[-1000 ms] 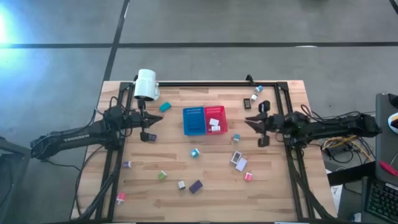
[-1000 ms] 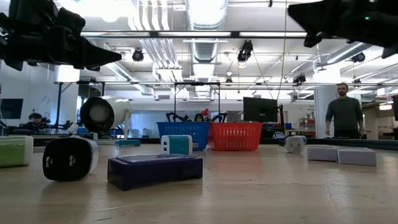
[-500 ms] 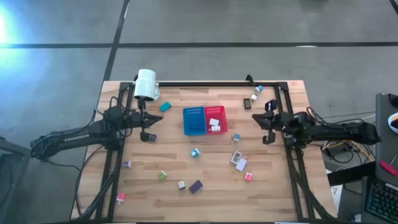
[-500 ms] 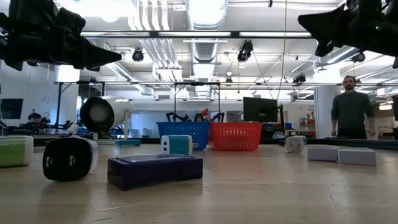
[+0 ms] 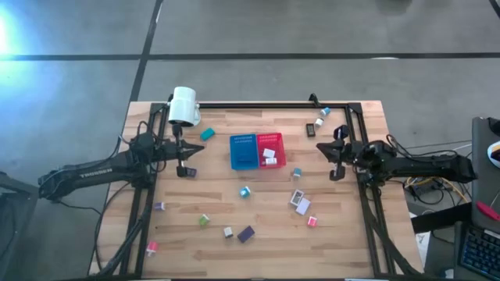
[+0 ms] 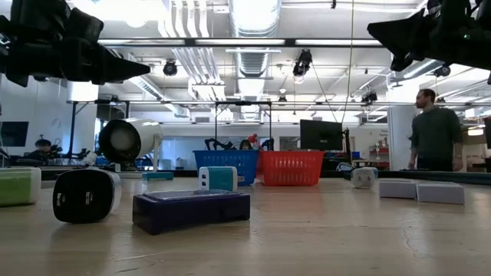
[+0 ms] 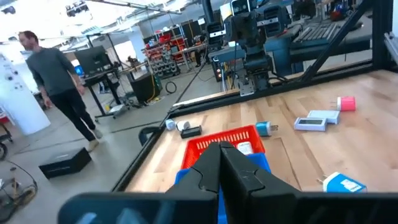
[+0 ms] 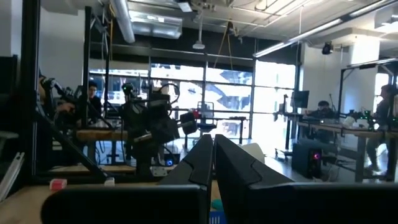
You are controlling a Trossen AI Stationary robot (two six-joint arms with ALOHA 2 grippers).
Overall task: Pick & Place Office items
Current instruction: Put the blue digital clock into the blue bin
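Teal, white, pink, green, grey and purple office pieces lie scattered over the pale wooden surface (image 5: 344, 234): a small teal-and-white block (image 5: 244, 191) sits just below the two bins, a flat white-and-grey pair (image 5: 299, 201) lies to its right with a pink piece (image 5: 312, 222) beyond, a green piece (image 5: 204, 221), a small white piece (image 5: 227, 232) and a dark purple flat block (image 5: 246, 233) rest nearer the front edge, and a few more sit by the back right corner. Two white items (image 5: 269, 156) already lie in the red perforated plastic bin (image 5: 270, 141), which touches the blue perforated plastic bin (image 5: 243, 151) at the middle of the surface. Both arms hang in the air, well apart from any piece. The right gripper (image 5: 337, 160) sits right of the red bin with its fingers pressed together on nothing; the left gripper (image 5: 182, 160) hovers left of the blue bin, fingers likewise closed and empty. A large white cylinder lamp (image 5: 183, 104) stands at the back left corner. A fresh pick looks due, and the teal-and-white block seems a handy target for either arm. To do it well, the fingers should spread before descending, come straight down over the block's narrow sides, and close only once they straddle it, since such a small piece could easily skid away.
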